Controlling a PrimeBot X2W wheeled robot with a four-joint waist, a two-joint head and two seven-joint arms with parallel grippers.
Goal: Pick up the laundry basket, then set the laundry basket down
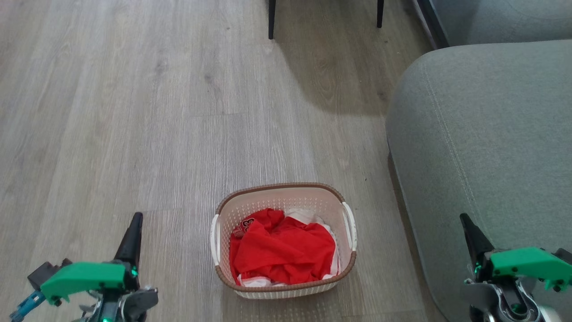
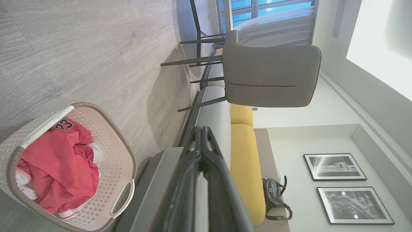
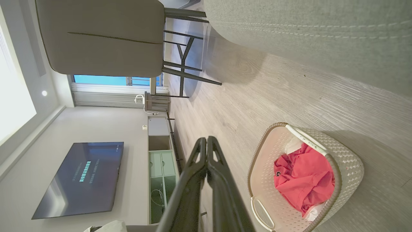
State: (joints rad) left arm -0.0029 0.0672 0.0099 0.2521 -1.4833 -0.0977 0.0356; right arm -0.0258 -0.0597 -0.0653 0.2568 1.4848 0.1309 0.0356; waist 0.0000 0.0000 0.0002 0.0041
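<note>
Left tool (image 1: 133, 232) and right tool (image 1: 470, 233) sit lowest in the head view, one at each bottom corner. In each wrist view that arm's own tool (image 2: 202, 132) (image 3: 206, 141) has its two dark fingers pressed together, clenched on nothing.

Between them, and clear of both, the laundry basket (image 1: 277, 203) rests upright on the floor (image 1: 134, 112). It lies near the edge of the floor where the grey sofa (image 1: 482, 147) stands, apart from the sofa's front. Red and white clothes (image 1: 281, 250) are heaped inside, below the brown rim.

A basket standing on the floor with both tools shut and off it fits either a stage ahead of the lift or one after the setting down; these views do not settle which. In either stage, I judge good handling means bearing it evenly by the left handle (image 1: 215, 239) and right handle (image 1: 350, 226), keeping it level so the clothes stay in, and holding the right arm off the sofa.

Its mouth faces straight up. Its long axis appears to run handle to handle, across the robot's front, turned slightly so the right handle lies a little farther from the robot than the left.
</note>
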